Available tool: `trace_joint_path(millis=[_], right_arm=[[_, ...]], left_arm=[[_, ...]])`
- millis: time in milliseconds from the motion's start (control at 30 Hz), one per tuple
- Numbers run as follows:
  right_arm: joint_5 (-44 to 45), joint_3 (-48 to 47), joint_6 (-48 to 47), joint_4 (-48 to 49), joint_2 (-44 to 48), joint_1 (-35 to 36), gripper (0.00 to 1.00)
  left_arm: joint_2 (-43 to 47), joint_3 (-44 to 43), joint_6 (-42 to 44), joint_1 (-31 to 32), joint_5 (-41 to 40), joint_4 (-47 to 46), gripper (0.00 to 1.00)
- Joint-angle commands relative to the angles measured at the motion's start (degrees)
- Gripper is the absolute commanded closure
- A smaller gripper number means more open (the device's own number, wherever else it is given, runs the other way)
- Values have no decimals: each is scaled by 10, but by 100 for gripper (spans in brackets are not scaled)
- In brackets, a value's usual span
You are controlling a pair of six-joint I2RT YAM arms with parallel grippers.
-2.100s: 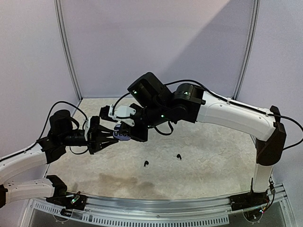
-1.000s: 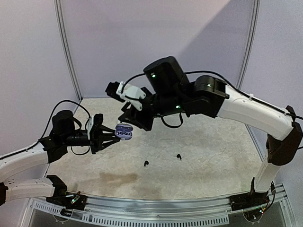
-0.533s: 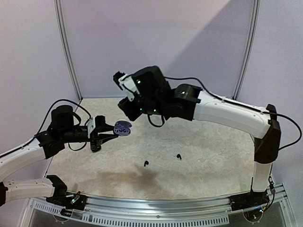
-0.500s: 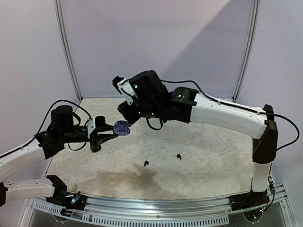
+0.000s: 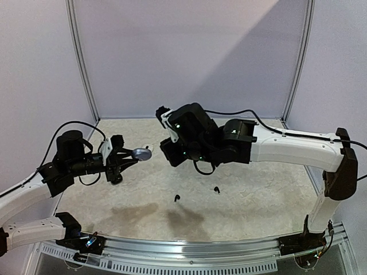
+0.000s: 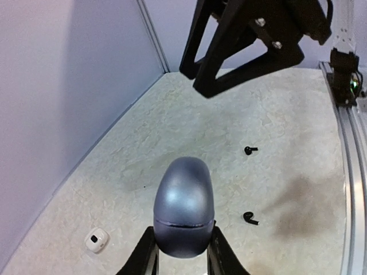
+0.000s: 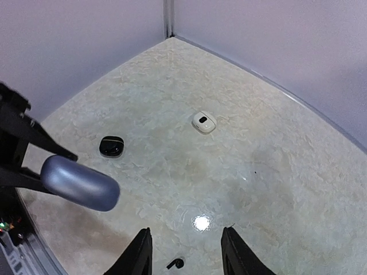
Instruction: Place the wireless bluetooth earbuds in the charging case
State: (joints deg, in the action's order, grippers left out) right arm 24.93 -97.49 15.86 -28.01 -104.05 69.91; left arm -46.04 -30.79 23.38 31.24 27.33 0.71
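Pale marbled table (image 5: 258, 195), lilac walls (image 5: 189, 51). Two black earbuds (image 5: 176, 199) lie loose near the middle, with a white case (image 7: 203, 121) and a black case (image 7: 111, 146) at far left. The left gripper (image 6: 182, 252), raised, clamps a closed grey case (image 6: 183, 206). The right gripper (image 7: 186, 255) hovers just right of it, fingers apart and empty.

Tally: 5 small items of 2 kinds.
3 in all, far left: 1 grey case (image 7: 80, 183), 1 white case (image 7: 203, 122), 1 black case (image 7: 111, 146). 2 near: 1 left bud (image 5: 176, 199), 1 right bud (image 5: 217, 189), both black.
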Motion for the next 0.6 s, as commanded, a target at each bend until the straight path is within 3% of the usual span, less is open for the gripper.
trace_joint_path(millis=[0, 233, 400, 567], right_arm=[[-45, 63, 101, -57, 52, -88, 57], [-100, 243, 218, -16, 110, -202, 48], [-101, 254, 170, -35, 107, -249, 29], [-102, 253, 138, -54, 99, -277, 16]], left_arm=[[29, 14, -156, -6, -22, 15, 100], [-25, -12, -331, -40, -83, 65, 100], [-142, -92, -445, -107, -60, 115, 100], [-308, -213, -484, -181, -28, 205, 100]])
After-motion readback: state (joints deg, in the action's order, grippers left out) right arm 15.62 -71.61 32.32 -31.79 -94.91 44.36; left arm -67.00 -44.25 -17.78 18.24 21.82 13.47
